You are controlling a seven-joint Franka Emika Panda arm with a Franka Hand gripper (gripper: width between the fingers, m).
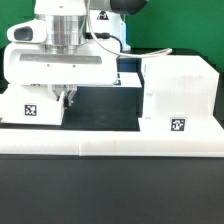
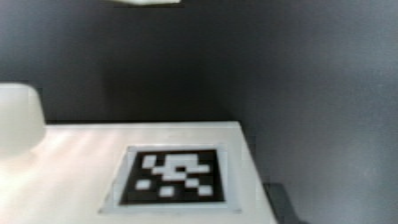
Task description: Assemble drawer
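The gripper [image 1: 67, 98], nearly shut, seems to hold the edge of a tagged drawer tray [image 1: 30, 108] on the tabletop [image 1: 105, 108], at the exterior view's left of the boxy drawer housing [image 1: 175, 95].

Drawer [image 1: 180, 90] smooth wht plastic, table [image 1: 100, 190] matt blk

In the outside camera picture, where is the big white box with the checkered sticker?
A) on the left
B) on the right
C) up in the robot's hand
B: the drawer housing stands on the table at the exterior view's right, while the gripper is down by the smaller tray at the exterior view's left.
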